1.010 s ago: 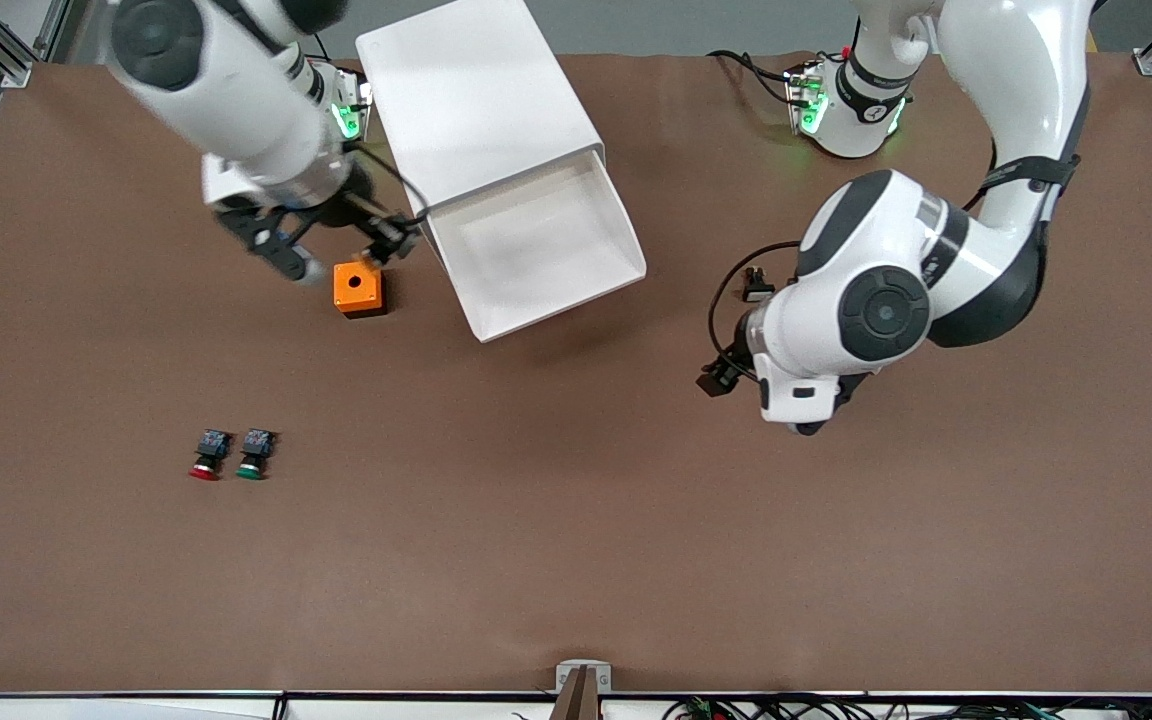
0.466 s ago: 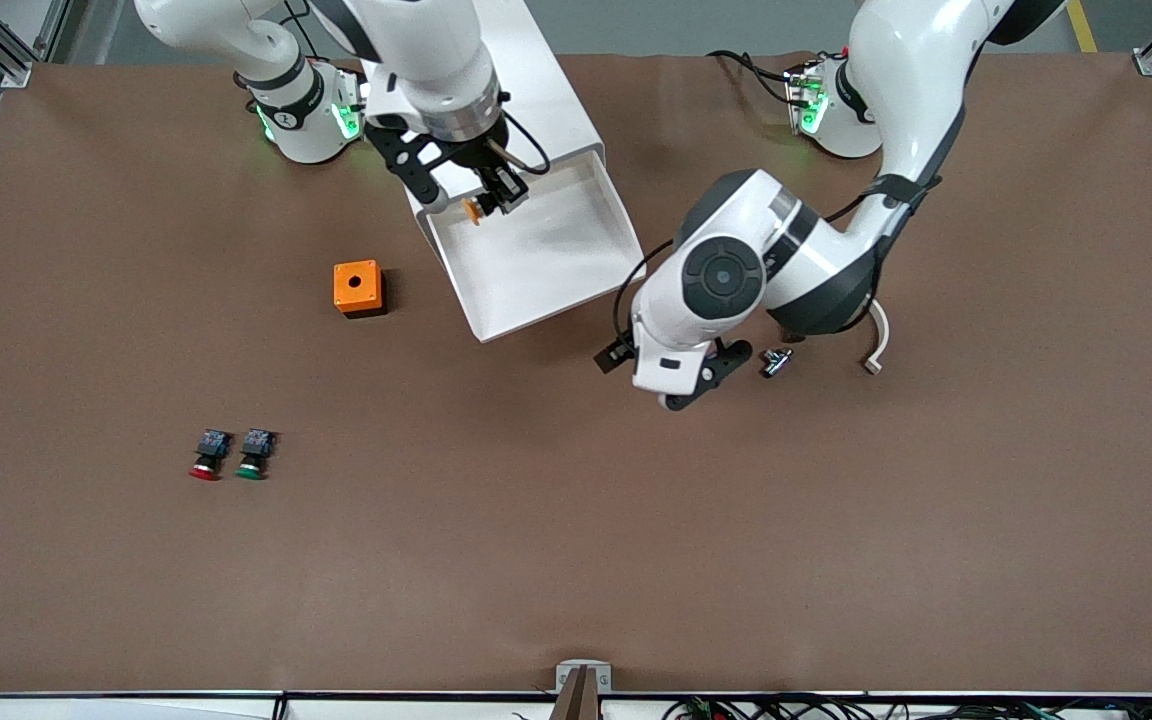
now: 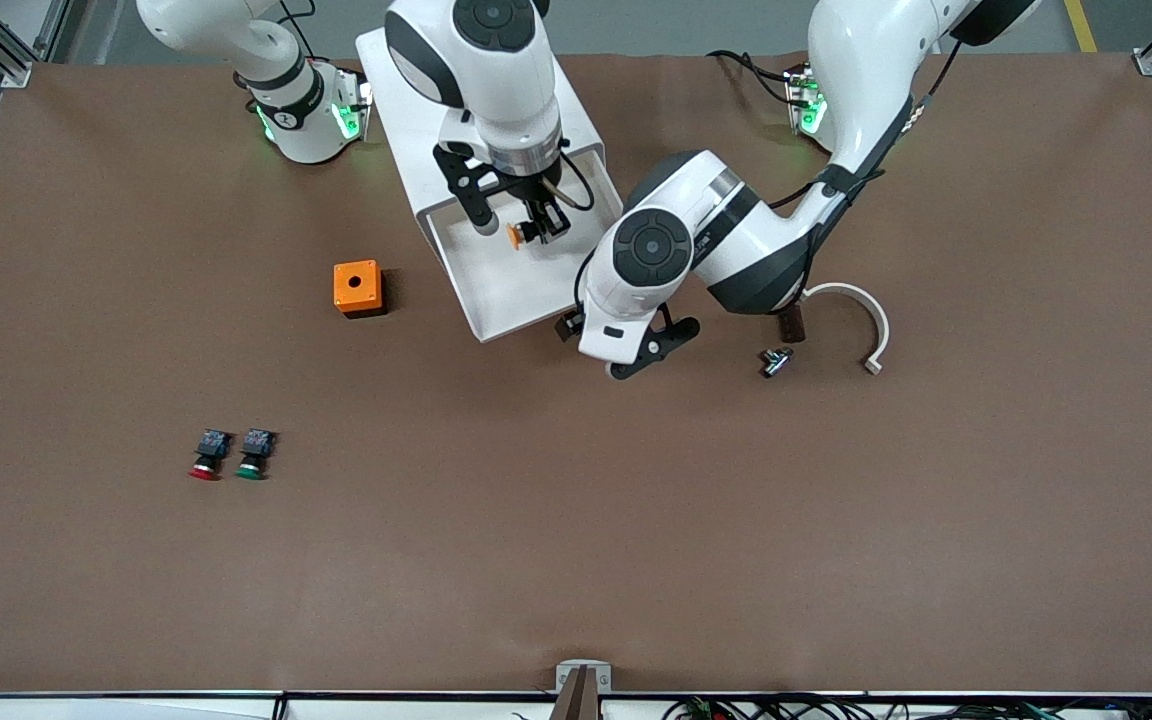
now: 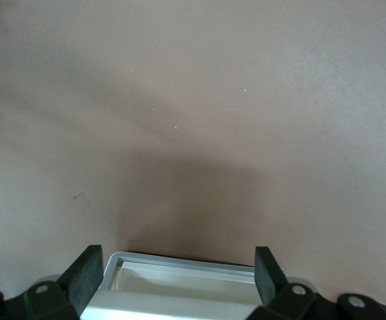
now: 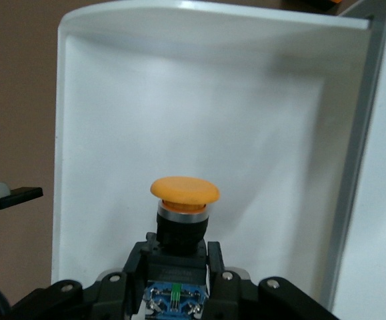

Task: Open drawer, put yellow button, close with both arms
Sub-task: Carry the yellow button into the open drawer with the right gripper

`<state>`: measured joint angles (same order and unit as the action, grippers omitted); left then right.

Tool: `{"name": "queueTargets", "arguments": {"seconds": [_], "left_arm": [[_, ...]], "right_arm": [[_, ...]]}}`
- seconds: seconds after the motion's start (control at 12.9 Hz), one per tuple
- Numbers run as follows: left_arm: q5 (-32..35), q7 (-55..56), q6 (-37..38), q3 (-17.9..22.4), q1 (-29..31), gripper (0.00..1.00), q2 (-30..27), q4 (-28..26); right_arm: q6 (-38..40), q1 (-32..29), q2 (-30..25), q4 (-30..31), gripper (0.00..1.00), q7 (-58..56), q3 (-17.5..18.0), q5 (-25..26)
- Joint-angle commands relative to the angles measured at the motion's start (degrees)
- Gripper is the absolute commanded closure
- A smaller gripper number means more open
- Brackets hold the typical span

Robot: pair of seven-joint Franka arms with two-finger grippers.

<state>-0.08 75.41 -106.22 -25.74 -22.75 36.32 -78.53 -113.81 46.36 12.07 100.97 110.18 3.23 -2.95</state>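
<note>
i see the right pincer (image 3: 528, 228) clamped on the yellow button (image 3: 516, 236), a glossy orange-yellow mushroom cap on a dark body, held over the smooth white plastic drawer (image 3: 496, 290), which stands pulled out of the rounded white cabinet (image 3: 406, 80). the left pincer (image 3: 648, 352) hangs with its fingers spread at the drawer's front corner toward the left arm's end; in the left wrist view its black pads (image 4: 86, 277) flank the drawer's rim. on the matte brown tabletop (image 3: 576, 520) an orange box (image 3: 357, 288) sits beside the drawer; a red button (image 3: 206, 456) and a green button (image 3: 254, 455) lie side by side nearer the front camera. a curved white strip (image 3: 861, 320) and a small metal part (image 3: 775, 361) lie near the left arm.
</note>
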Motion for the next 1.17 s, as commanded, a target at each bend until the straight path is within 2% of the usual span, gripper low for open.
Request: {"name": "queueTargets", "arguments": {"seconds": [0.0,0.23,0.31,0.39,0.47,0.62,0.78,0.93,1.09], "left_arm": [[0.4,0.9,-0.2,-0.2,-0.4,0.00,-0.5,-1.2],[0.3,1.0,-0.1,-0.3,-1.0,0.00,-0.5,-2.2],[0.3,1.0,-0.1,-0.3,-1.1,0.00,-0.5,-2.3],[-0.5,1.0,-0.1,-0.3,-1.1,0.00,-0.5,-2.6],[-1.3,1.0,-0.1,-0.3,-1.2,0.00,-0.5,-2.6],[-1.5,1.0,-0.1,-0.3,-1.8,0.00,-0.5,-2.7],[-2.2,0.9,-0.1,-0.3,-1.9,0.00,-0.5,-2.9],[-3.9,0.9,-0.3,-0.3,-1.9,0.00,-0.5,-2.9],[-5.4,0.8,-0.5,-0.3,-2.5,0.00,-0.4,-2.9]], "right_arm": [[-1.5,0.7,2.2,-1.9,1.00,3.5,-0.9,1.1],[-1.6,0.7,4.5,-3.8,1.00,5.0,-0.9,1.1],[-1.5,0.3,4.7,-4.2,0.67,4.8,-0.9,0.9],[-1.4,0.6,4.7,-4.2,0.19,4.1,-0.9,0.9],[-1.3,0.6,4.7,-4.2,0.00,4.2,-0.9,0.9],[-1.0,0.6,4.6,-4.6,0.00,0.8,-0.9,1.1],[0.7,0.7,4.4,-5.0,0.00,-12.6,-0.7,1.7],[7.3,0.8,3.7,-7.2,0.00,-32.0,-1.0,4.4],[15.1,-2.1,3.6,-12.3,0.00,-43.1,-1.7,4.5]]}}
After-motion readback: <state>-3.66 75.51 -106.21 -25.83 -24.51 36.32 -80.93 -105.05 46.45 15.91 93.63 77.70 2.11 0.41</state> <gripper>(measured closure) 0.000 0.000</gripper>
